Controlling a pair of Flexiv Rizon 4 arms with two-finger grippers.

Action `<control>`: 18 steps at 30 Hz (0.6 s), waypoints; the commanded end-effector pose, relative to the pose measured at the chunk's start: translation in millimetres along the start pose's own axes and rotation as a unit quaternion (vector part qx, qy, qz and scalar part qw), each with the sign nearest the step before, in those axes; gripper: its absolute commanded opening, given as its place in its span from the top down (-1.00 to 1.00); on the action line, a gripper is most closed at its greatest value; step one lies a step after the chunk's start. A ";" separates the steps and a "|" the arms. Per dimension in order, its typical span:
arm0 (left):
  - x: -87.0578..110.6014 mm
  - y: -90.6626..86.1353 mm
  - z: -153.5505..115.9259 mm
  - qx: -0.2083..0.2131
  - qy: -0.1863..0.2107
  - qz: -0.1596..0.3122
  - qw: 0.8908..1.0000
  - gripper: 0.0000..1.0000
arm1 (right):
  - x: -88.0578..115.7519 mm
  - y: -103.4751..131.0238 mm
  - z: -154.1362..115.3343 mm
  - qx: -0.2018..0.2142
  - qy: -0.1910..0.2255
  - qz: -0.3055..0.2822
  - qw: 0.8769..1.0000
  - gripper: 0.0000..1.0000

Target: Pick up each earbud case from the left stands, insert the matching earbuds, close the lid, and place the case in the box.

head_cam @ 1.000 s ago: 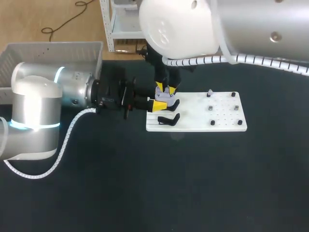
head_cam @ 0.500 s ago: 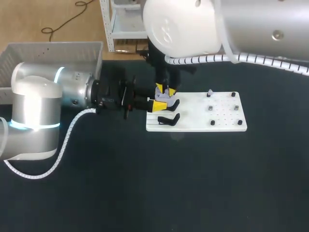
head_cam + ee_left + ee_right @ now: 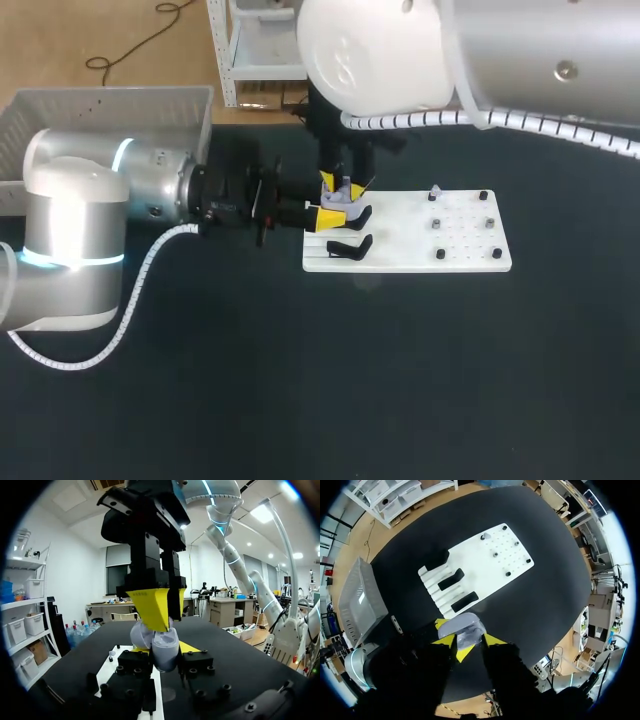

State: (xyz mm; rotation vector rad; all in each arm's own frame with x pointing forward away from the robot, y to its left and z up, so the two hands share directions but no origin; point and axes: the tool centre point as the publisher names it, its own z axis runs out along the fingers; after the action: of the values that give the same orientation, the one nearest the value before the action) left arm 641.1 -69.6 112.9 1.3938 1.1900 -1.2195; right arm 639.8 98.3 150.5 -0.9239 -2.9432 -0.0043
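A lavender earbud case (image 3: pixel 343 201) hangs over the left end of the white board (image 3: pixel 410 252), held from the side by my left gripper (image 3: pixel 337 215), which is shut on it. In the left wrist view the case (image 3: pixel 159 649) sits between the yellow tips of my left gripper (image 3: pixel 162 651). My right gripper (image 3: pixel 345 183) comes straight down onto the case, its fingers (image 3: pixel 152 607) spread at the case's top. From the right wrist view the case (image 3: pixel 462 629) lies just ahead of my right gripper (image 3: pixel 469 641).
A black stand (image 3: pixel 350 247) sits on the board's left part, with small pegs (image 3: pixel 438 224) on its right part and a pale earbud (image 3: pixel 435 192) at the far row. The grey box (image 3: pixel 100 105) stands at the back left.
My right gripper's yellow tips have spread apart over the case. The left gripper and case have kept still.
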 end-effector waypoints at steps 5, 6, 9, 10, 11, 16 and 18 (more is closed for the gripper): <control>0.7 -0.9 0.5 -0.002 0.000 0.001 1.000 1.00 | 6.1 -27.0 -27.2 -0.067 0.016 0.006 0.998 -1.00; 0.7 -0.9 0.5 -0.002 0.000 0.001 1.000 1.00 | 6.1 -31.1 -31.6 -0.086 0.018 0.002 0.996 -1.00; 0.7 -0.9 0.5 -0.002 0.000 0.001 1.000 1.00 | 0.9 -43.9 -41.4 -0.124 0.005 -0.017 0.992 -1.00; 0.7 -0.9 0.5 -0.002 0.000 0.001 1.000 1.00 | -3.1 -48.7 -42.8 -0.146 0.011 -0.025 0.989 -1.00; 0.7 -0.9 0.5 -0.002 0.000 0.001 1.000 1.00 | -5.8 -52.4 -44.6 -0.162 0.010 -0.041 0.986 -1.00; 0.7 -0.9 0.5 -0.002 0.000 0.001 1.000 1.00 | -26.9 -69.7 -49.6 -0.191 -0.024 -0.088 0.977 -1.00; 0.7 -0.9 0.5 -0.002 0.000 0.001 1.000 1.00 | -33.1 -73.8 -51.5 -0.200 -0.039 -0.116 0.972 -1.00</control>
State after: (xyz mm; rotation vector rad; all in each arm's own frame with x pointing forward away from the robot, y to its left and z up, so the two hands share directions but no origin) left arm 641.0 -69.7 112.9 1.3940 1.1902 -1.2193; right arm 647.9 46.8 205.4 -0.6465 -3.1118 -0.2959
